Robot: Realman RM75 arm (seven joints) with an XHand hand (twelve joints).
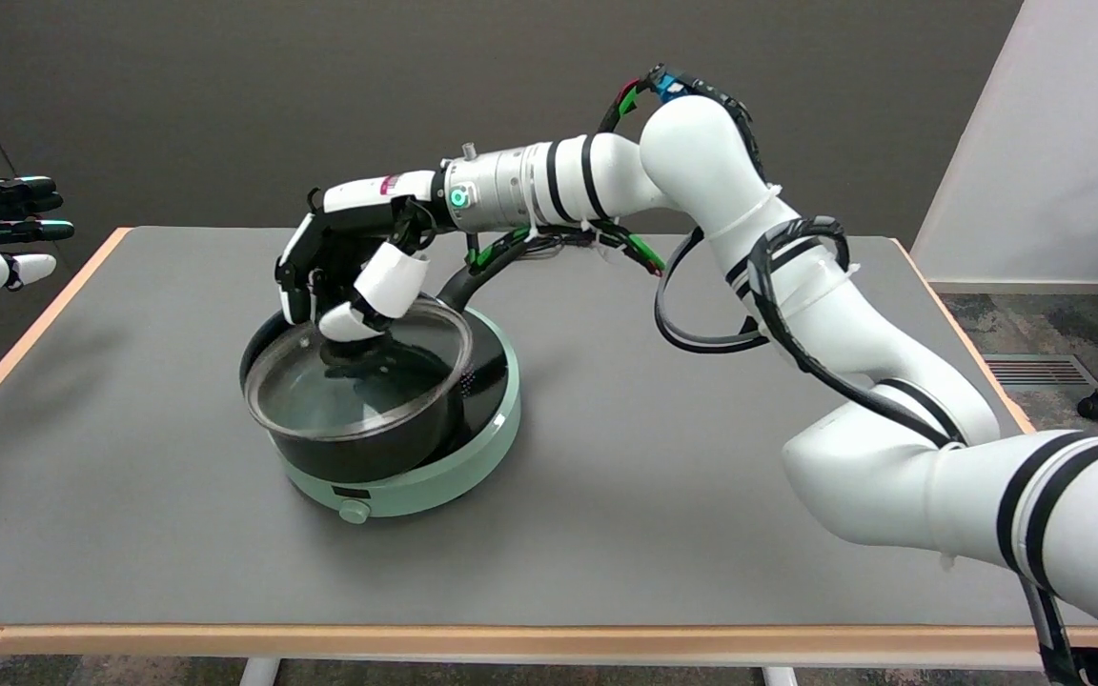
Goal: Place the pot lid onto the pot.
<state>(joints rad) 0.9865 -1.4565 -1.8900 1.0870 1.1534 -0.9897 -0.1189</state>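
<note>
The grey table [606,495] carries a pale green cooker base [435,476] left of centre, and the black pot [358,453] sits in it so its mouth is steady and open to a lid from above. The glass pot lid [358,376] lies across that mouth, seemingly tilted and shifted right, because the right hand [349,272] reaches from the far right with fingers curled down, pinching the knob [344,353] to steer it.

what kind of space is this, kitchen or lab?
Probably a lab or office test room, not a kitchen: a bare grey table, plain partition walls, carpet with a caster chair base at right.
</note>
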